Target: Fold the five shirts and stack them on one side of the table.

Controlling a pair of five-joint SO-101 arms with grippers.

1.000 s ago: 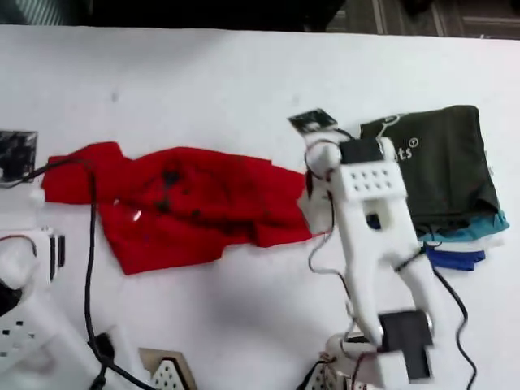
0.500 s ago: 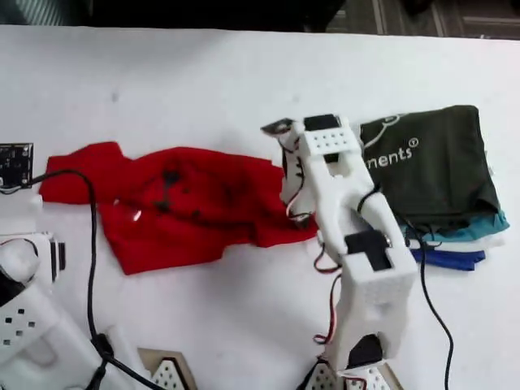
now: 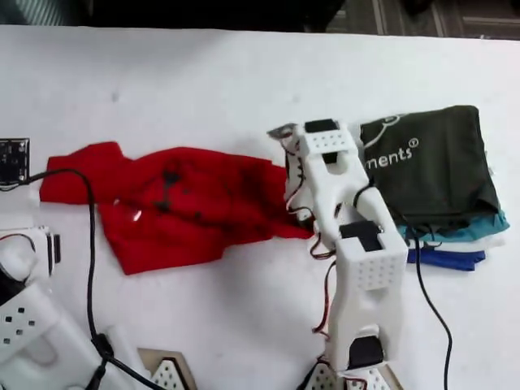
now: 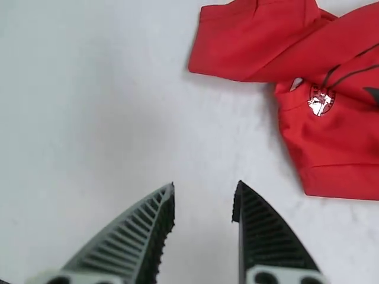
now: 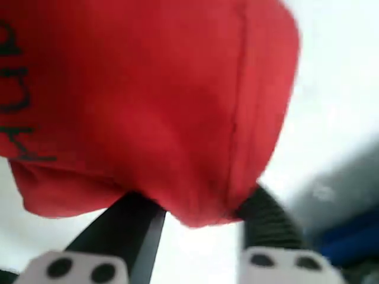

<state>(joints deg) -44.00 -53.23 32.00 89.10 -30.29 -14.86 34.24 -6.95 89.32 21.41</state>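
A red shirt (image 3: 187, 203) lies crumpled and spread out across the middle left of the white table (image 3: 244, 73). My right gripper (image 5: 204, 213) is open, its two fingers either side of the red shirt's (image 5: 148, 100) right edge; in the high view the right arm (image 3: 357, 236) reaches over that edge. My left gripper (image 4: 203, 201) is open above bare table, a short way from the red shirt's (image 4: 331, 89) left sleeve. A stack of folded shirts stands at the right, a dark green one (image 3: 435, 166) on top.
Teal (image 3: 481, 227) and blue (image 3: 451, 258) folded layers stick out under the dark green shirt. A black cable (image 3: 91, 260) runs from the left arm (image 3: 24, 325) across the shirt's left end. Bare table lies beyond and in front of the shirt.
The right arm has swung left from the stack and come down at the red shirt's right edge. The left arm has shifted slightly.
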